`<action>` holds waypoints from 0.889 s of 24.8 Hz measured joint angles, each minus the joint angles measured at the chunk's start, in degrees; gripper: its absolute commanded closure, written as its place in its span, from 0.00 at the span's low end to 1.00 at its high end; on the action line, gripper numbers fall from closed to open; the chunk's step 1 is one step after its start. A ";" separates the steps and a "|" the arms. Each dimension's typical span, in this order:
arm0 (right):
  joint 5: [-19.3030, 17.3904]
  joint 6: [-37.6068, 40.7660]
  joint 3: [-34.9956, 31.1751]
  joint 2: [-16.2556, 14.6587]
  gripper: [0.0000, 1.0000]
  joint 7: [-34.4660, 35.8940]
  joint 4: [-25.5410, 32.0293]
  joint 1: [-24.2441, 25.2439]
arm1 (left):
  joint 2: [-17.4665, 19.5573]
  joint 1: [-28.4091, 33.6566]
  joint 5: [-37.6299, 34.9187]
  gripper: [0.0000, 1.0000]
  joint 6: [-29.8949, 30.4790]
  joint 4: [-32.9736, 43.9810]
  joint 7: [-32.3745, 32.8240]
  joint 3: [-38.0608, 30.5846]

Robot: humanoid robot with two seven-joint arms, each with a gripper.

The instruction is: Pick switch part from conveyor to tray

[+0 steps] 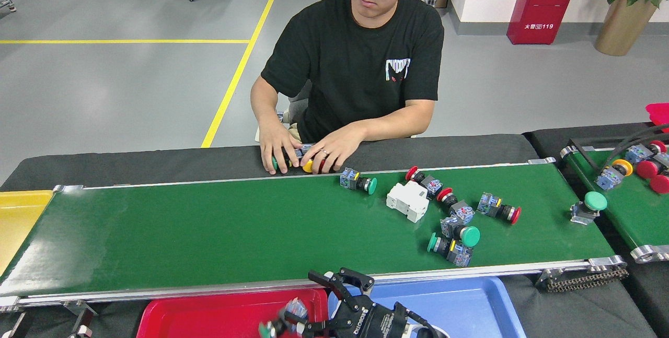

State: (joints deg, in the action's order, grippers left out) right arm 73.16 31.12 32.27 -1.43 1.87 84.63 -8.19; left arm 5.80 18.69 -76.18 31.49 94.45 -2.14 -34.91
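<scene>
Hovering at the near edge of the head view, the right pincer (300,322) was over the red tray (209,317), its dark fingers spread around a small switch part (285,322) with a green cap and bluish body. That part was blurred, so I cannot tell whether the fingers were clamped on it or had let it go; its position above the tray suggests the drop-off stage of the task. The left pincer was just in view at the bottom left corner.

Just right of the red tray lay a blue tray (460,301), and a yellow tray (21,218) sat at the far left end of the conveyor (209,233). The trays were lined along the near rail, probably so that parts lifted off the belt need only a short carry.

On the right half of the belt more parts waited: a green-capped switch (358,182) lying alone near the far rail, a white block (408,201), and a loose cluster of red- and green-capped switches (460,223) near it. They lay on their sides at odd angles, so each would likely need its own approach.

Beyond the far rail, a person's hands (303,152) rested on the black counter (130,163), covering a few parts there, seemingly gathering them. A second belt (622,207) at the far right carried further switches.
</scene>
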 measured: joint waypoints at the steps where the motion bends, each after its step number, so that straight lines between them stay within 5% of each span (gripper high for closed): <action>1: -0.09 -2.94 -1.00 0.00 0.01 0.00 0.18 0.19 | -0.02 0.01 0.00 0.00 0.00 0.00 0.00 -0.05; 6: -0.24 -32.62 -5.89 -1.52 0.01 3.22 3.06 5.61 | -0.02 0.17 0.01 0.00 0.06 0.08 0.00 -0.34; 9: -0.39 -42.88 -6.23 -3.72 0.01 6.97 5.59 9.99 | -0.03 0.20 0.01 0.00 0.06 0.18 0.00 -0.27; 15: -0.49 -47.74 -6.22 -3.72 0.02 8.26 6.81 14.63 | -0.04 0.53 0.01 0.00 0.06 0.34 0.01 -0.02; 22: -0.44 -53.32 -6.21 -3.58 0.02 7.46 6.71 13.51 | -0.03 0.55 0.01 0.00 0.05 0.35 0.01 0.01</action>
State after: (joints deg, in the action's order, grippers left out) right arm 72.72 -22.20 26.06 -5.01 9.33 91.34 5.32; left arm 5.76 19.24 -76.16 31.54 94.80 -2.14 -34.89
